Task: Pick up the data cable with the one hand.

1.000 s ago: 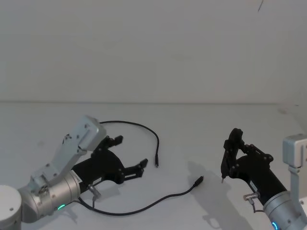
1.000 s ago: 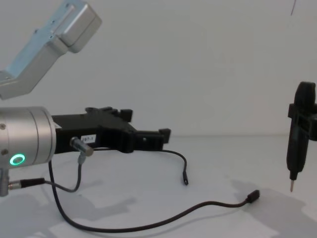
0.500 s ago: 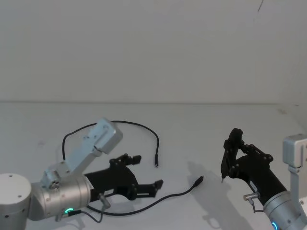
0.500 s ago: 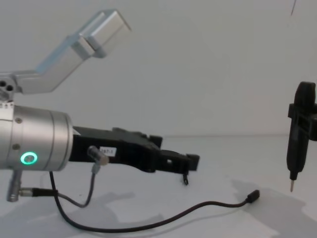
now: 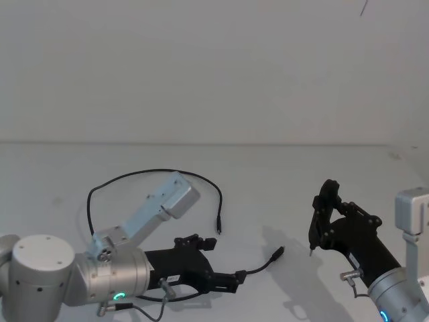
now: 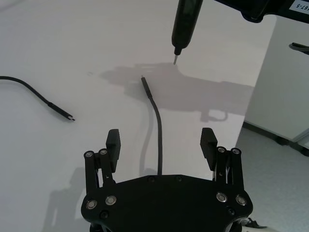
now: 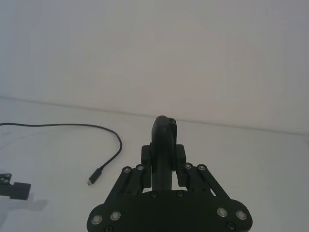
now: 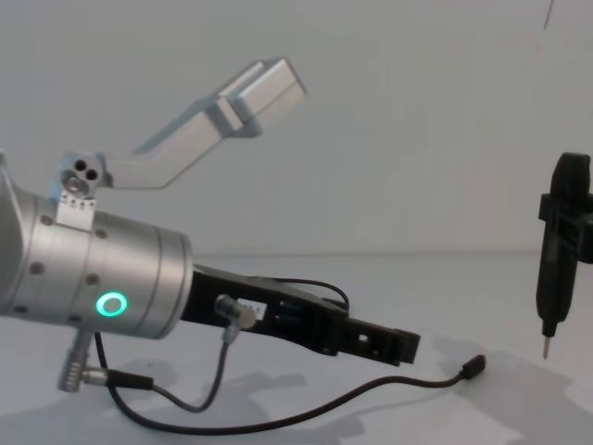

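The data cable is a thin black cord lying in a loose loop on the white table. One plug rests mid-table and the other plug further right. My left gripper is open, low over the front stretch of the cord. In the left wrist view the cable runs straight out between the two fingers of the left gripper. From the chest the left gripper hangs just above the cable. My right gripper is shut on a slim dark tool, held upright at the right.
The white table meets a plain pale wall behind. A thin grey lead dangles from the left wrist. The tool's pale tip hovers close to the cable's far plug. A pale block stands on the right arm.
My left gripper has swung forward and to the right, dropping lower until it straddles the cable's front stretch. The right arm and its tool have not moved.
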Robot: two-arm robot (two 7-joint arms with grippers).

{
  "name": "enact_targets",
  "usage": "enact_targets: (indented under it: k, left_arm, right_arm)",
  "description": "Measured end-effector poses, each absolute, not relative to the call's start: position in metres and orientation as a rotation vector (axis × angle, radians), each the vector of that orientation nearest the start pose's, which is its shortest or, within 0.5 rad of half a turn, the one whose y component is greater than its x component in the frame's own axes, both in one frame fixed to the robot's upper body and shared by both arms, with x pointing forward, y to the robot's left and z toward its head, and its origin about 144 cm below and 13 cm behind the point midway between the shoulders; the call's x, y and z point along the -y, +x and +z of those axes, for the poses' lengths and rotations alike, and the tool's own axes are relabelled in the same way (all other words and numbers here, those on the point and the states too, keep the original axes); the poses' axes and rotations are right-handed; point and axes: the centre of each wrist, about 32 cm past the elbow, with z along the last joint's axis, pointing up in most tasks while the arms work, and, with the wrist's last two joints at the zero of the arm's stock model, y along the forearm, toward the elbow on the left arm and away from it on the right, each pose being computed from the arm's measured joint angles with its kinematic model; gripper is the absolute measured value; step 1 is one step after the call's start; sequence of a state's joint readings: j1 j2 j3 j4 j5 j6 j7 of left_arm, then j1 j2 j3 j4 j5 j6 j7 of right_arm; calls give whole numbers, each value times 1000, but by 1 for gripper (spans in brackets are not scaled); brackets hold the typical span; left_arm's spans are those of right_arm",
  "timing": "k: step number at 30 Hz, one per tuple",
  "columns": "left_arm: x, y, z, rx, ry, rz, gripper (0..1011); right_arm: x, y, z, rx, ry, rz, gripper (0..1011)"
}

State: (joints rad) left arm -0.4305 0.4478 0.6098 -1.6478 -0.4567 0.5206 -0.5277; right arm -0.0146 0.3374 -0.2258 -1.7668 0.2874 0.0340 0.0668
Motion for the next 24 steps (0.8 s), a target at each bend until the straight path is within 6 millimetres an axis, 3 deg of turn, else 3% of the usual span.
enact_targets:
  k: [24]
  left_arm:
    - [-155, 522, 1244, -199, 443, 510, 1001]
  right_arm:
    - [237, 443, 1189, 75, 26, -1230, 279]
